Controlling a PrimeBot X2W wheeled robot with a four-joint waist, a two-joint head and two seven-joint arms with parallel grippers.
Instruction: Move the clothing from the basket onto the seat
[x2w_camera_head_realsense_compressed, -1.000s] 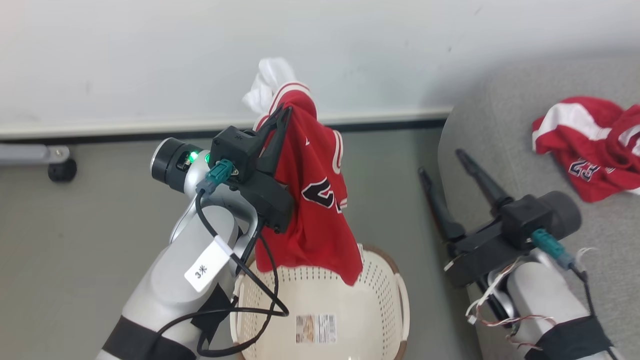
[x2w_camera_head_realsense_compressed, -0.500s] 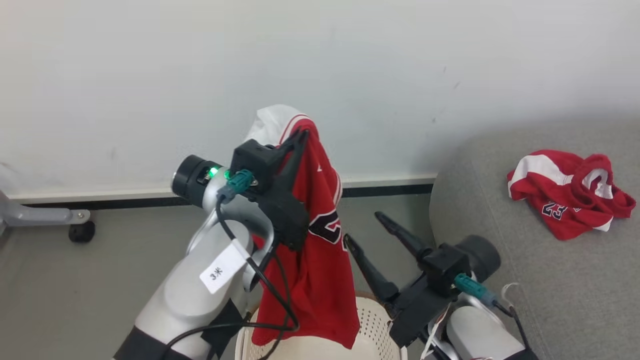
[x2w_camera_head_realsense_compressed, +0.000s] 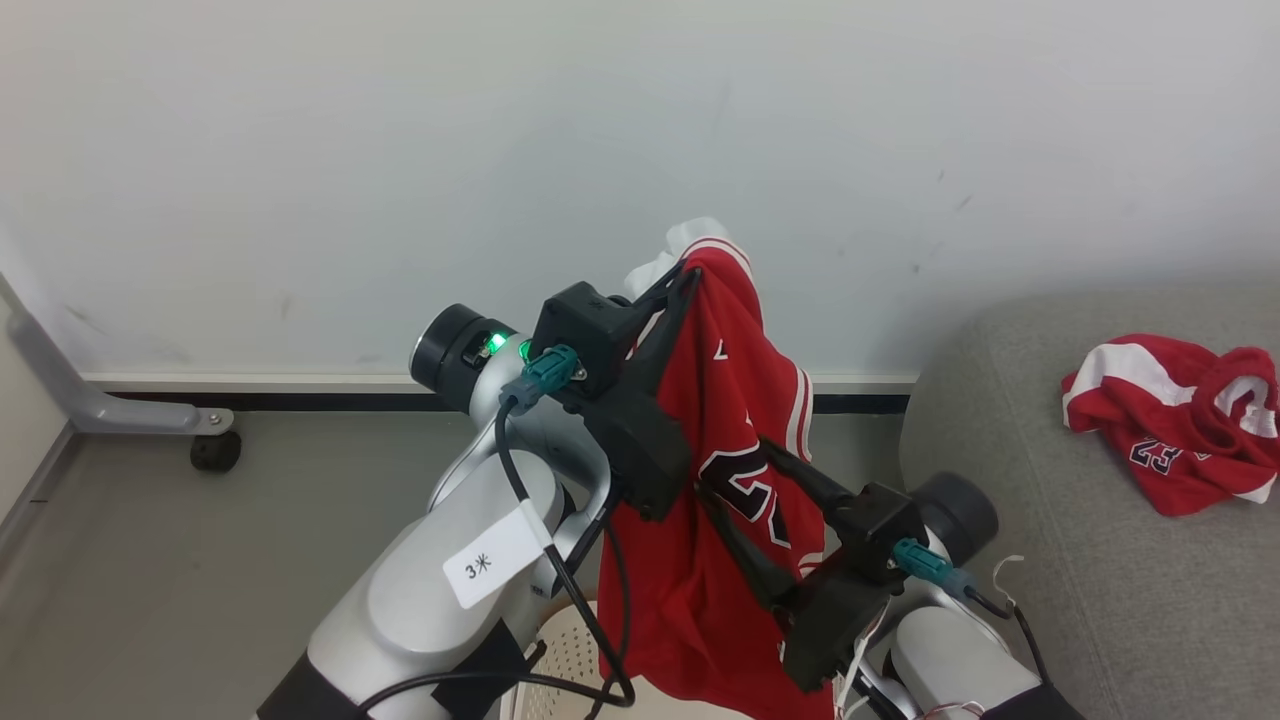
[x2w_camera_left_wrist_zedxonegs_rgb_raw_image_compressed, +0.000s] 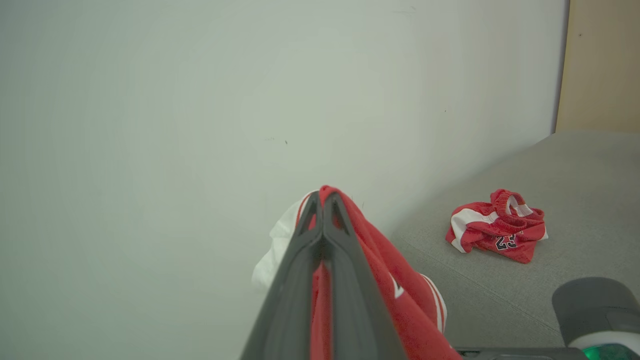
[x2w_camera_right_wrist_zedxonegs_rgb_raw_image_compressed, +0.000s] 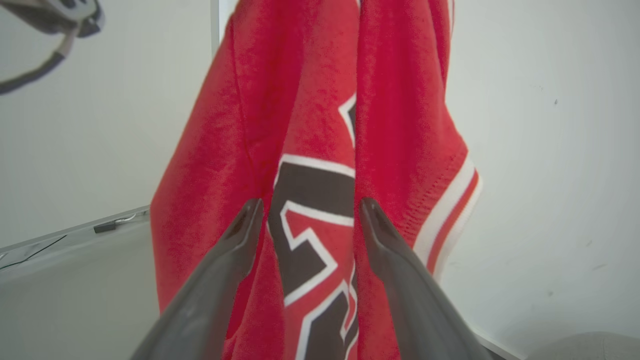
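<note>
My left gripper (x2w_camera_head_realsense_compressed: 685, 278) is shut on the top of a red jersey (x2w_camera_head_realsense_compressed: 730, 420) with white trim, which hangs free above the basket (x2w_camera_head_realsense_compressed: 560, 650). In the left wrist view the closed fingertips (x2w_camera_left_wrist_zedxonegs_rgb_raw_image_compressed: 322, 202) pinch the jersey (x2w_camera_left_wrist_zedxonegs_rgb_raw_image_compressed: 400, 300). My right gripper (x2w_camera_head_realsense_compressed: 735, 468) is open, and its two fingers lie against the hanging cloth. In the right wrist view the right gripper (x2w_camera_right_wrist_zedxonegs_rgb_raw_image_compressed: 308, 212) has the jersey's dark white-edged lettering (x2w_camera_right_wrist_zedxonegs_rgb_raw_image_compressed: 310, 200) between its tips. Red shorts (x2w_camera_head_realsense_compressed: 1170, 430) numbered 23 lie crumpled on the grey seat (x2w_camera_head_realsense_compressed: 1050, 580). The shorts (x2w_camera_left_wrist_zedxonegs_rgb_raw_image_compressed: 497, 232) and the seat (x2w_camera_left_wrist_zedxonegs_rgb_raw_image_compressed: 575, 180) also show in the left wrist view.
A white wall (x2w_camera_head_realsense_compressed: 400, 150) with a dark skirting strip stands close behind the jersey. A grey metal leg on a black caster (x2w_camera_head_realsense_compressed: 212, 450) rests on the floor at the left. The seat's rounded edge is just right of my right arm.
The camera has tilted up and turned. My left gripper has lifted the jersey higher above the basket. My right gripper has swung left, from beside the seat to against the hanging jersey.
</note>
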